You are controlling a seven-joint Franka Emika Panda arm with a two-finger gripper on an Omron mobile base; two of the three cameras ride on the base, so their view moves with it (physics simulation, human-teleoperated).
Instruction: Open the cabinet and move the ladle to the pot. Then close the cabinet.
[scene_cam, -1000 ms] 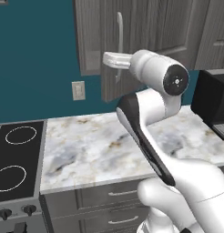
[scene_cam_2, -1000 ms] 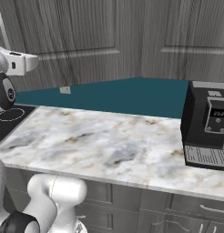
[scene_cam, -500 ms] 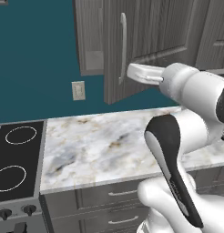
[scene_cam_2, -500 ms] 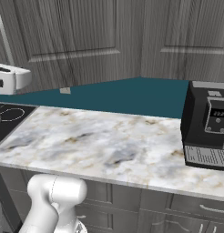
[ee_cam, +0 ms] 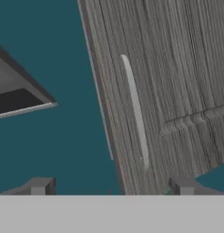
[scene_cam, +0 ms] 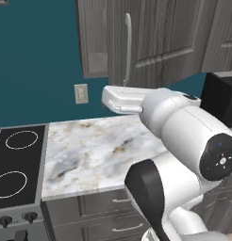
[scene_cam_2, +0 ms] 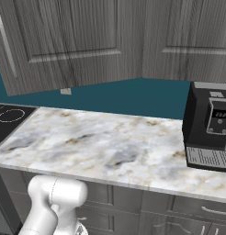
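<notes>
1. Hand spread wide, holding nothing.
2. Cabinet door directly ahead of hand; bar handle sits between the fingertips' line, hand now moving away from it, round the door's open edge.
3. Door ajar.

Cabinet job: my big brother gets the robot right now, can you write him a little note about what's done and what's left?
Fingers: open, holding nothing, pointing at the cabinet door near its long silver handle but not touching it.
Cabinet: the door stands swung out from the wall, so opening looks done.
Left: take the ladle out of the cabinet, put it in the pot, then push the door shut.
</notes>
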